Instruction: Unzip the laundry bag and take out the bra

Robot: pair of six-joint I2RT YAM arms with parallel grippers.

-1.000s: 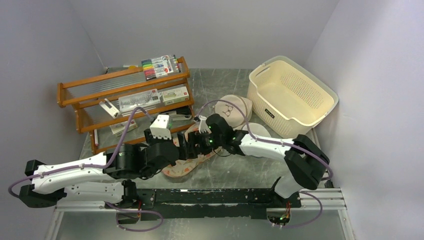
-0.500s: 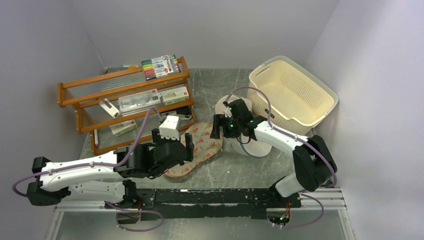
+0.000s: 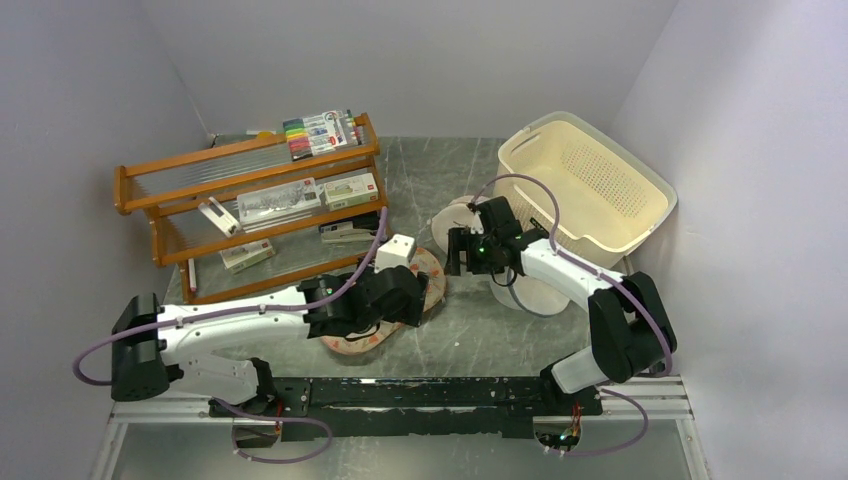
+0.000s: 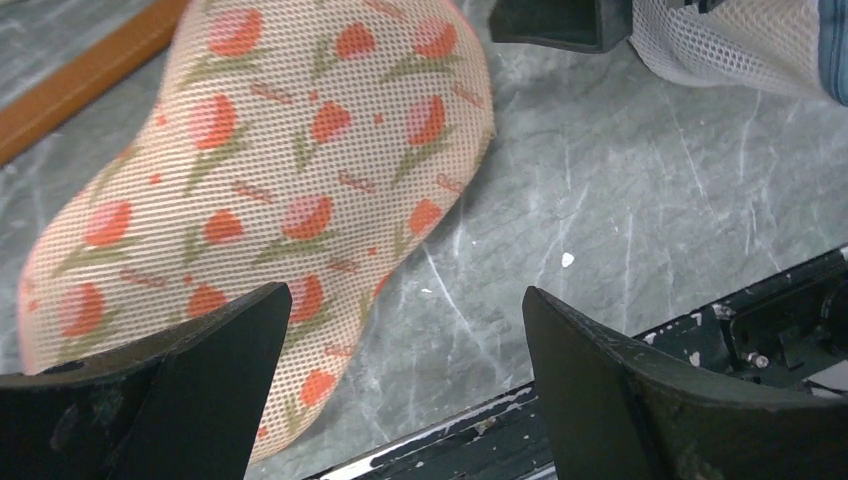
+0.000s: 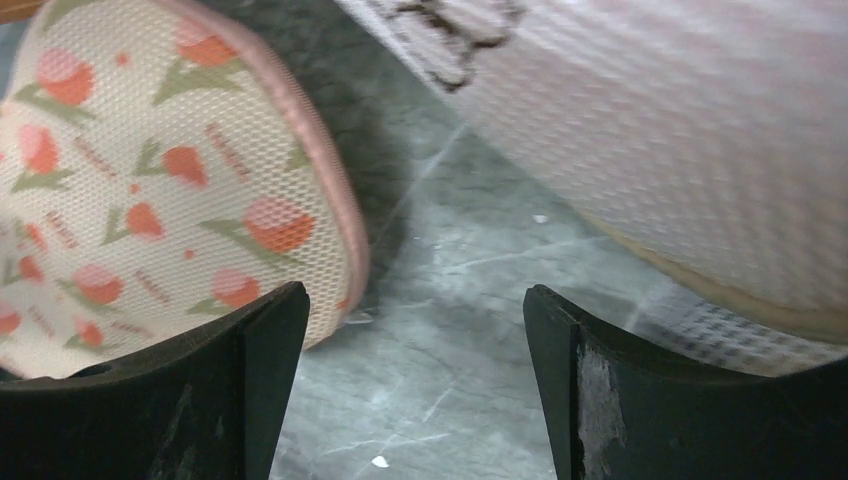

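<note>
Well, the job has hardly begun. The laundry bag (image 4: 270, 180), the flat one with red flowers, lies in the middle of the grey table (image 4: 620, 220), on the near side of the wooden rack (image 3: 250, 165). It looks zipped shut all the way round. Its pink zip edging (image 5: 325, 190) shows along the rim, but I cannot see the little zip tab in any view. The bra is nowhere to be seen. My guess is that it is inside the bag.

The left gripper (image 4: 405, 300) hangs well above the bag. Its two fingers (image 4: 180, 390) are wide apart, with nothing held between them. One finger is over the flowered cloth and the other is over bare table.

The right gripper (image 5: 415, 295) is by the bag's far right end. Its fingers are apart too, and it holds nothing. It is over the bare strip of table between the flowered bag and the round pale bag with the black drawing (image 5: 680, 130). A white mesh bag with a blue rim (image 4: 730, 45) lies close by on the right. A cream basket (image 3: 585, 190) stands at the far right.

So I think all the steps are left. Find the zip tab, pinch it, and pull it along the pink edge while the other gripper holds the bag down. Then lift the bra out.
</note>
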